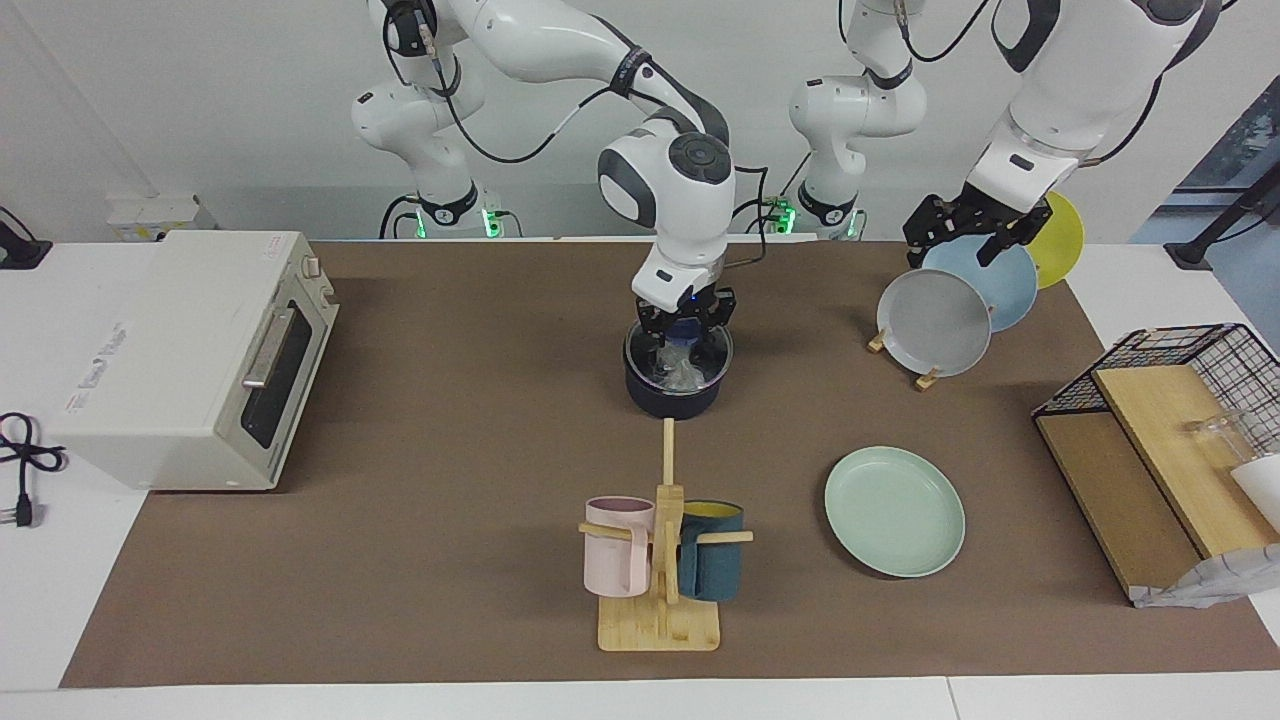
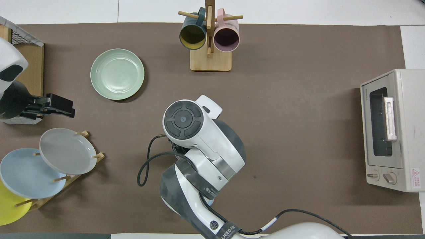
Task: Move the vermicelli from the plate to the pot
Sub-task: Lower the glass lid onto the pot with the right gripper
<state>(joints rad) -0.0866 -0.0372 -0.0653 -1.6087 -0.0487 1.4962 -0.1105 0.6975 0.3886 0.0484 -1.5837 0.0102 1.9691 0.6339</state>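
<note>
The dark navy pot (image 1: 675,398) stands in the middle of the table, near the robots. Whitish glossy vermicelli (image 1: 684,372) lies inside it. My right gripper (image 1: 683,336) hangs just over the pot's mouth, fingers partly closed, most likely holding something. The pale mint-green plate (image 1: 894,511) lies bare, farther from the robots and toward the left arm's end; it also shows in the overhead view (image 2: 117,74). In the overhead view the right arm hides the pot and the pot's handle. My left gripper (image 1: 950,240) waits open and empty over the plate rack (image 1: 928,378).
The rack holds a grey plate (image 1: 934,322), a light blue plate (image 1: 1000,280) and a yellow plate (image 1: 1062,235). A mug tree (image 1: 663,560) with a pink and a teal mug stands farther out than the pot. A toaster oven (image 1: 190,355) and a wire basket (image 1: 1180,400) stand at the table's ends.
</note>
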